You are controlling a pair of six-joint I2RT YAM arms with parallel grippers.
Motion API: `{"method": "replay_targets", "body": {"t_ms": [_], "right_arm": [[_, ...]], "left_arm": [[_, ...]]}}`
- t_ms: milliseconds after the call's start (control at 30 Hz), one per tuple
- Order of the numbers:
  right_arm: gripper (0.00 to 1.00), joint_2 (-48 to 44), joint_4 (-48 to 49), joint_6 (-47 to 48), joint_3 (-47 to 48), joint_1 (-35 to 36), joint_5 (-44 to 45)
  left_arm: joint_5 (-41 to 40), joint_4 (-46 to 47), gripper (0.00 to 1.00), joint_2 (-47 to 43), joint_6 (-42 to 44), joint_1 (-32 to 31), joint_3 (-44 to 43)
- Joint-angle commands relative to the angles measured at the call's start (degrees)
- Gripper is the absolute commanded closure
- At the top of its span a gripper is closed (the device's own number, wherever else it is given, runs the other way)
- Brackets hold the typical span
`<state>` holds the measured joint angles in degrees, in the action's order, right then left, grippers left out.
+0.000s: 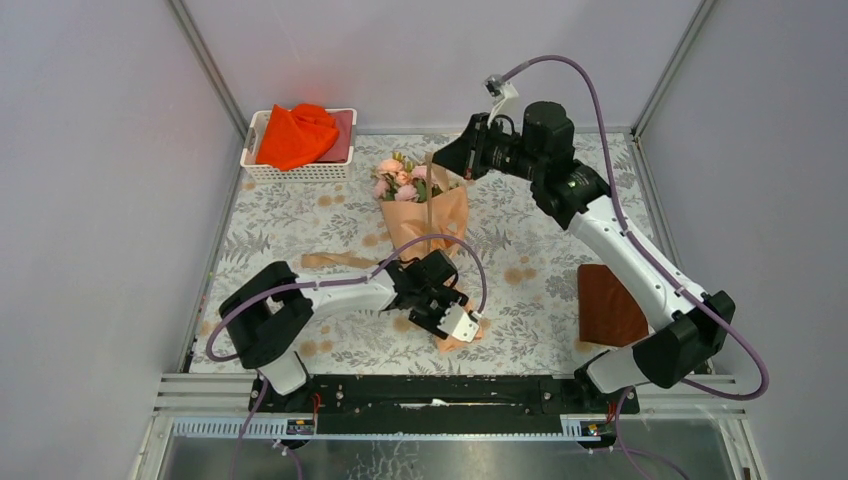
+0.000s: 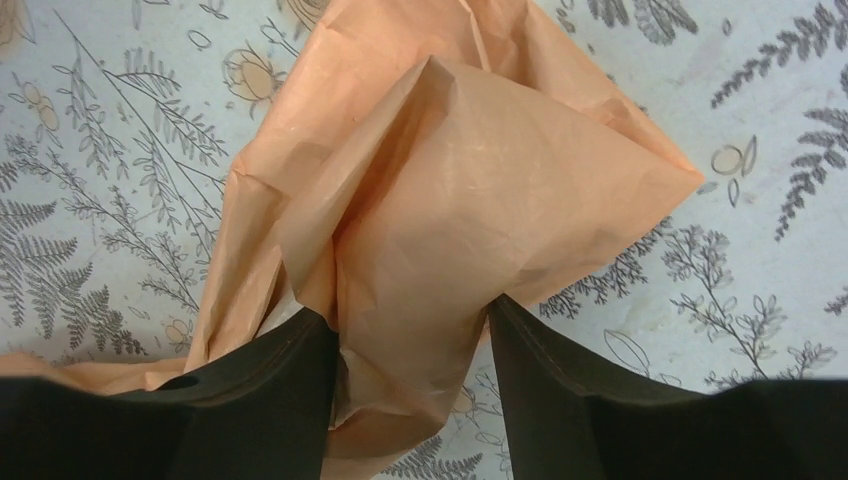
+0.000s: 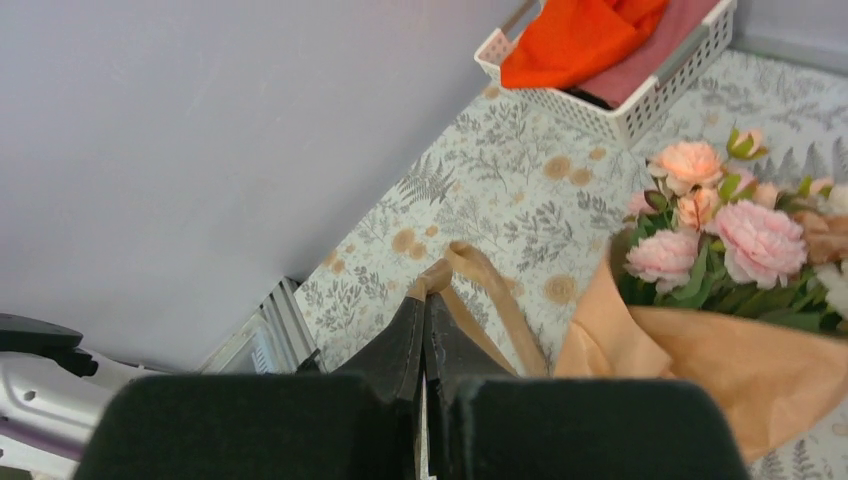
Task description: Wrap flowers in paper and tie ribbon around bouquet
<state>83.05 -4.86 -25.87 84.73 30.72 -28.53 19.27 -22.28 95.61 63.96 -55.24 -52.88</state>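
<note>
Peach-paper bouquet lying flat, pink flowers at far end, tan ribbon seemingly looped upward

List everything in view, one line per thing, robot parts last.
bouquet: one, peach-orange paper cone with pink, peach and cream blooms, mat centre
ribbon: one, tan, on the mat left of the bouquet, one part in the right gripper
basket: one, white, far left corner
cloth: one, orange-red, in the basket
pink item: one, beside the cloth
brown pad: one, mat's right side
mat: one, grey leaf-patterned
left gripper: black, open around the bouquet's narrow end
right gripper: black, shut on the ribbon
</note>
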Motion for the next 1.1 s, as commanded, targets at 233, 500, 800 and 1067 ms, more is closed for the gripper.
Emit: {"method": "replay_targets", "body": {"t_ms": [233, 500, 800, 1067], "right_arm": [[1.0, -4.42, 6.37, 3.2, -3.28, 0.26, 2.6], [1.0, -7.56, 9.28, 2.08, -8.92, 0.31, -0.15], [1.0, -9.22, 12.88, -0.27, -10.7, 0.33, -3.24], [1.0, -11.76, 12.28, 0.17, -11.88, 0.38, -4.3]], "left_arm": [[5.2, -18.36, 0.08, -12.55, -4.56, 0.03, -1.43], [24.58, -29.1, 0.03, -18.31, -9.85, 20.39, -18.98], [23.13, 0.99, 0.02, -12.69, -40.14, 23.27, -21.61], [14.5, 6.12, 0.45, -9.08, -44.81, 23.56, -21.99]]}}
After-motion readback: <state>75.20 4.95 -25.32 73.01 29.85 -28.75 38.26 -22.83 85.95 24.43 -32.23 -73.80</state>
